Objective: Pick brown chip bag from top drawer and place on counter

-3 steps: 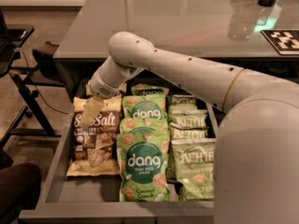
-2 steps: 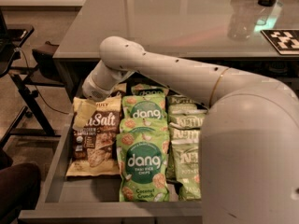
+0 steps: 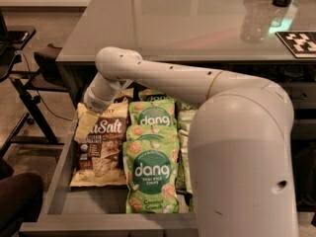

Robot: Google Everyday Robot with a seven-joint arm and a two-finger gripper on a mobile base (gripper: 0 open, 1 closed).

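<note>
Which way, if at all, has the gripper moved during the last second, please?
Yes. The gripper has shifted left, from the brown chip bag's top middle to its upper-left corner, nearer the drawer's left wall.

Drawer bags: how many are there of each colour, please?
Brown chip bags: 2
Green dang bags: 4
Pale green bags, mostly hidden by the arm: at least 1
Total visible: at least 7
The gripper is at the brown chip bag's top-left corner.
</note>
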